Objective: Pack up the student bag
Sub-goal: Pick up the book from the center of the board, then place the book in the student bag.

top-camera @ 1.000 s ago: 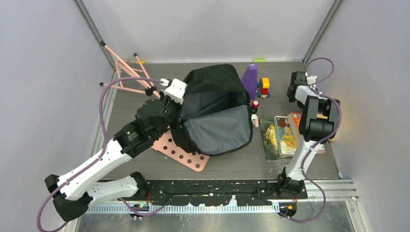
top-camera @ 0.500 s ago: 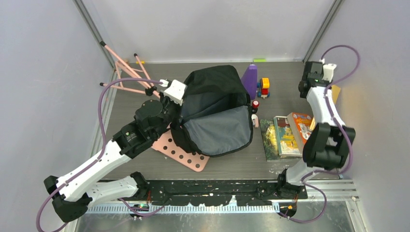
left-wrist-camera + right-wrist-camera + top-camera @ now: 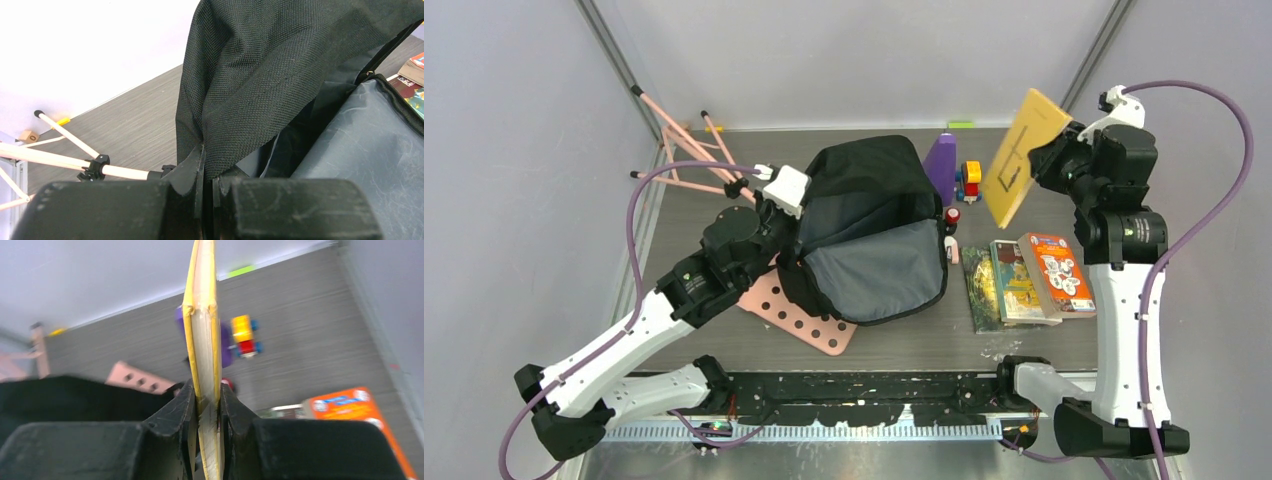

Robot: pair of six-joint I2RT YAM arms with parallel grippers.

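1. Left gripper (image 3: pixel 207 167): the jaws are together, pinching a fold of black fabric at the rim of the student bag (image 3: pixel 874 235). We judge that this grip holds the mouth of the bag up and open. The black top flap stands raised, and the grey lining (image 3: pixel 874 268) faces the overhead camera.

2. Right gripper (image 3: pixel 206 407): the jaws are clamped on one edge of a yellow book (image 3: pixel 1022 160), which stands edge-on between the fingers in the wrist view. The book hangs tilted in the air to the right of the bag and does not touch it.

3. Work done, as we judge it: the bag is open and one book is lifted for loading. In the part of the interior that we can see, only lining shows. The part under the raised flap is hidden, so we cannot say whether anything is packed there.

4. Work left, as we judge it:
   - The yellow book has yet to cross to the mouth of the bag and go in.
   - A row of books (image 3: pixel 1024 280) lies flat on the table (image 3: pixel 904 345), to the right of the bag.
   - A purple object (image 3: pixel 941 165), a coloured block toy (image 3: pixel 969 180) and a small red-capped item (image 3: pixel 951 216) stand just beside the bag's far right corner. We cannot tell whether all of these belong in the bag.
   - The bag is not yet closed.

5. Not for packing, as we read it: a pink perforated board (image 3: pixel 809 318) lies partly under the bag's near left edge, and a pink rod frame (image 3: pixel 679 140) lies beyond the bag to the left.
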